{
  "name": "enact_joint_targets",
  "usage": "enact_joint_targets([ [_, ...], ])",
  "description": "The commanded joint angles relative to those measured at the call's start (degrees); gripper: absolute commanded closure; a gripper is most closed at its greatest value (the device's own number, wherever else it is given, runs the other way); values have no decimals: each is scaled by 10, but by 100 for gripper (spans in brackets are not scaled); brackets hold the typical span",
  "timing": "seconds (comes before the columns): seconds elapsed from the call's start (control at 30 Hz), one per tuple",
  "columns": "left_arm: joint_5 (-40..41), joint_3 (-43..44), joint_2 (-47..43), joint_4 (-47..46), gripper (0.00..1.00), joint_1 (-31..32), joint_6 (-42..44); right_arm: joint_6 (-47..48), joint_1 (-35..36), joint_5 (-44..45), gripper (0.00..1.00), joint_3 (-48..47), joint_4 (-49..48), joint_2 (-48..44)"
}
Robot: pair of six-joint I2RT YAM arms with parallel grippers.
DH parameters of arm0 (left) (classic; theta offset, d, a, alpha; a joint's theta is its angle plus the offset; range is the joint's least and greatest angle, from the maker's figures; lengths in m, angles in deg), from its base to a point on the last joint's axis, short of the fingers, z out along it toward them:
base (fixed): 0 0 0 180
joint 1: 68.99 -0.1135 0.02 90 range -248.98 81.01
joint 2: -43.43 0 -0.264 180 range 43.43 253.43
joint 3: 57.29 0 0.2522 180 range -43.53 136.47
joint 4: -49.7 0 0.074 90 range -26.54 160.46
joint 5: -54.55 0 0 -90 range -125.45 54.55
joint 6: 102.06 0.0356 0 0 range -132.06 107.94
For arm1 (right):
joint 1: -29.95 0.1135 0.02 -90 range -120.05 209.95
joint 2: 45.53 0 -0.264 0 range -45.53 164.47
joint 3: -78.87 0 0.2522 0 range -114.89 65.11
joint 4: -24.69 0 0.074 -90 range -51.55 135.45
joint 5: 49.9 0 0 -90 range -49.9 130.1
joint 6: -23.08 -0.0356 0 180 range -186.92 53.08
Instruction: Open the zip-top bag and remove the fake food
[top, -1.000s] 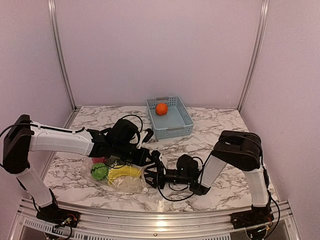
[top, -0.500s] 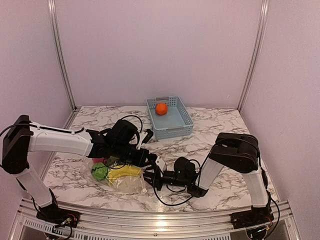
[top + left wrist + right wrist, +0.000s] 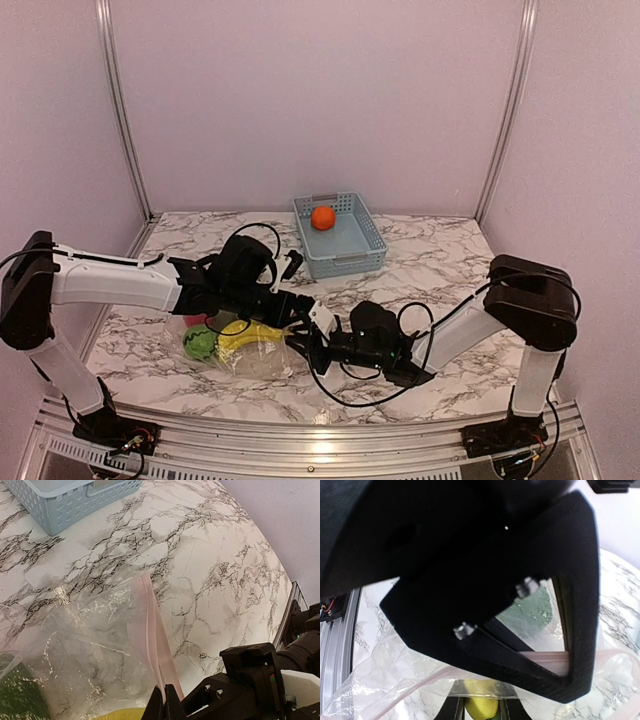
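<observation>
The zip-top bag [image 3: 255,365] lies on the desk [image 3: 440,260], apart from the blue basket [image 3: 345,262] and to that basket's near-left. Left hand [image 3: 162,702]: closed, pinching the bag's pinkish zip strip [image 3: 149,625] at the bag end nearest the basket. Right hand [image 3: 481,711]: at that same end, fingers nearly closed on the bag, with the yellow banana [image 3: 255,338] showing beyond them; whether it grips the banana cannot be told. The green striped ball [image 3: 200,343] and the pink-red fruit [image 3: 196,320] show through the bag, farther left of the basket. The orange ball [image 3: 322,217] rests inside the basket.
</observation>
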Motion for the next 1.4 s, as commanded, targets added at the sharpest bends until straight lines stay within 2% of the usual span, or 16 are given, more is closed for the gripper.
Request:
enact_joint_targets([
  [0.0, 42, -9, -12, 1, 100, -1, 12, 4, 6, 87, 96, -3, 147, -46],
  [0.37, 65, -10, 8, 1, 100, -1, 12, -15, 7, 183, 97, 92, 253, -223],
  [0.6, 71, -12, 8, -3, 100, -5, 6, -15, 4, 239, 97, 115, 354, -346],
  [0.9, 63, -14, 9, -11, 100, -11, -1, -12, -89, 217, 96, 111, 398, -454],
  [1.1, 58, -14, 13, -25, 100, -16, -3, 7, -180, 181, 99, 51, 363, -416],
  [1.37, 55, -3, 20, -31, 100, -24, -5, -7, -300, 160, 100, -126, 340, -245],
])
